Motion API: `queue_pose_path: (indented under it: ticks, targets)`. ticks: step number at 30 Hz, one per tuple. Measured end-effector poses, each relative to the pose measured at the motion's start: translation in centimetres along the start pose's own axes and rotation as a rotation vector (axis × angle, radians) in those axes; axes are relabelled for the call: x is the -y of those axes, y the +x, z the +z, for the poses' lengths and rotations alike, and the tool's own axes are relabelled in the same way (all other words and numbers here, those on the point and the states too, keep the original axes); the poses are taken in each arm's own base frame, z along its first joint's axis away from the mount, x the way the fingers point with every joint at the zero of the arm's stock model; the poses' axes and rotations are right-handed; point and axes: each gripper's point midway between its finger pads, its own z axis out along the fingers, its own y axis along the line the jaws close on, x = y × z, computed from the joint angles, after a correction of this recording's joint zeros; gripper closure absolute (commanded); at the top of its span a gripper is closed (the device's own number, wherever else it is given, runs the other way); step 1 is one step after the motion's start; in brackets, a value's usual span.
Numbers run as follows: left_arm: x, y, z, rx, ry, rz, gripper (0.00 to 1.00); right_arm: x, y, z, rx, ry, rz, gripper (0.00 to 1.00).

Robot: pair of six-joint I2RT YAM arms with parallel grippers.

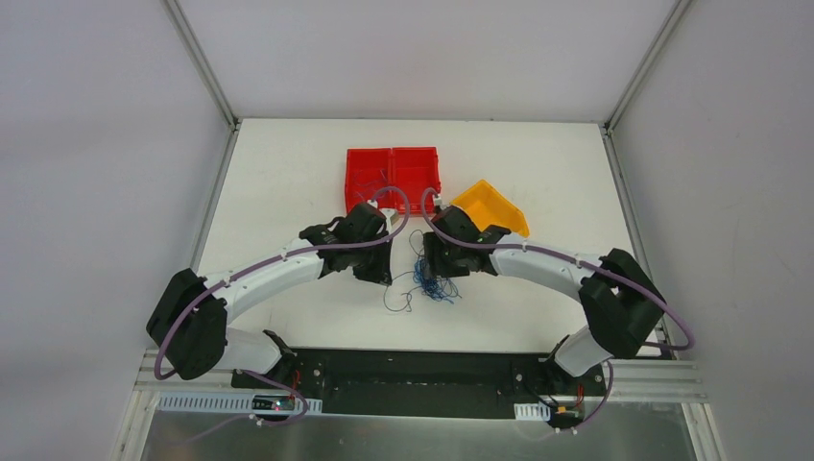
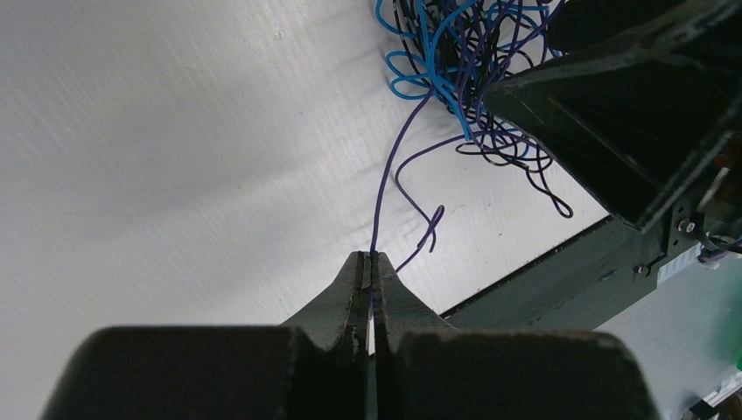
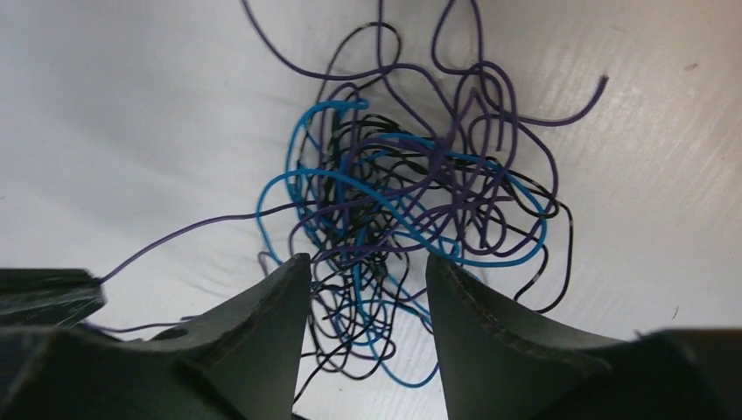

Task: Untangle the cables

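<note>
Left gripper (image 2: 369, 256): jaws fully closed, pinching one purple strand (image 2: 381, 192) at the fingertips. The strand runs straight ahead of the tips and off to their right into the cables (image 2: 464, 61). A second purple end curls on the table just ahead of the tips, free.

Right gripper (image 3: 367, 262): jaws about half open, one finger each side of the knot's near part. Strands pass between the fingers, but no pinch shows. The bulk of the cables (image 3: 411, 192) lies just ahead of the tips, blue, purple and black loops densely interlaced.

Progress, as judged: early. One strand is isolated and held; one wire already lies separated in a red bin. A few loose ends trail from the clump. Nearly all the sorting is left.

Room: in the top view, bare table (image 1: 288, 173) lies open outward of the left gripper (image 1: 384, 252), good for drawing the strand away. The two grippers sit close together, the cables (image 1: 427, 279) just below them. Red bins (image 1: 394, 173) stand close beyond the left gripper and a yellow bin (image 1: 491, 206) beyond the right, limiting forward travel. The black rail (image 1: 413, 370) bounds the near side.
</note>
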Motion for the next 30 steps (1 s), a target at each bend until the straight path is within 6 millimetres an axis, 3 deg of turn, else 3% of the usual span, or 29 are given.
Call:
queue_pose_path:
  ticks: [3, 5, 11, 17, 20, 23, 27, 30]
  targets:
    - [-0.2, -0.1, 0.0, 0.006, -0.010, -0.001, 1.00, 1.5, 0.8, 1.2, 0.000, 0.058, 0.024, 0.64]
    - [-0.5, 0.0, 0.0, 0.014, -0.023, -0.004, 1.00, 2.5, 1.5, 1.8, -0.004, 0.097, 0.044, 0.70]
    - [-3.8, -0.6, -1.0, 0.077, -0.089, -0.101, 1.00, 4.3, 1.6, 1.8, 0.049, 0.150, 0.123, 0.70]
    - [-9.5, -2.7, -4.7, 0.264, -0.191, -0.307, 1.00, 9.7, 1.7, -0.6, 0.128, 0.239, 0.260, 0.69]
    - [-12.1, -3.3, -7.1, 0.389, -0.260, -0.419, 1.00, 12.8, 2.1, -1.7, 0.156, 0.279, 0.371, 0.67]
    - [-13.5, -3.3, -8.9, 0.487, -0.306, -0.498, 1.00, 14.8, 2.5, -3.1, 0.201, 0.301, 0.460, 0.66]
    - [-13.8, -3.0, -9.3, 0.514, -0.316, -0.530, 1.00, 14.3, 1.4, -5.1, 0.292, 0.249, 0.491, 0.57]
    - [-13.0, -3.0, -8.7, 0.479, -0.268, -0.510, 1.00, 13.5, 0.6, -5.9, 0.324, 0.196, 0.483, 0.42]
